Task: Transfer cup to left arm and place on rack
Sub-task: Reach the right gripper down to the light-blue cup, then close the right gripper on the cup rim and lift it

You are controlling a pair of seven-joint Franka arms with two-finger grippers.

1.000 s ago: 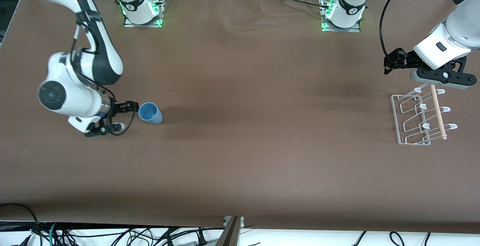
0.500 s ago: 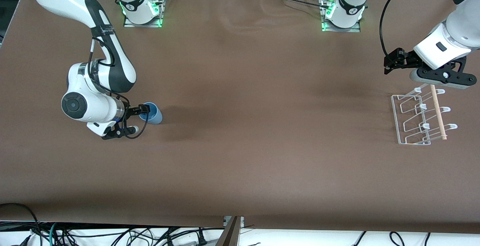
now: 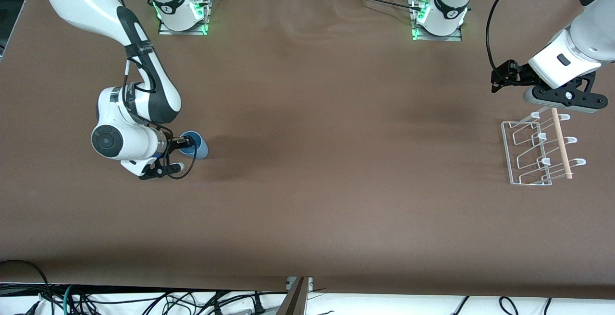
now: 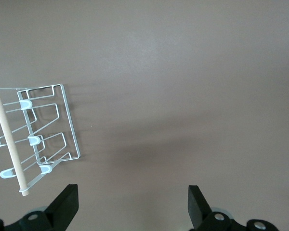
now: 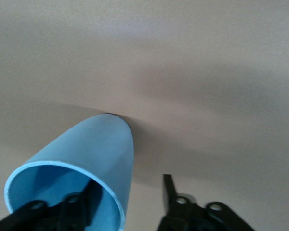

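Cup [image 5: 82, 163]: right wrist view shows finger [image 5: 79, 207] inside rim.

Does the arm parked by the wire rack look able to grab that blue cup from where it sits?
Probably not yet. The left pincer hangs open above the rack, while the cup stands toward the right arm's end, where the right pincer straddles its wall.

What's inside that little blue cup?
One finger of the right gripper reaches inside the cup, the other stays outside its wall. The cup's bottom is hidden, so any contents can't be seen.
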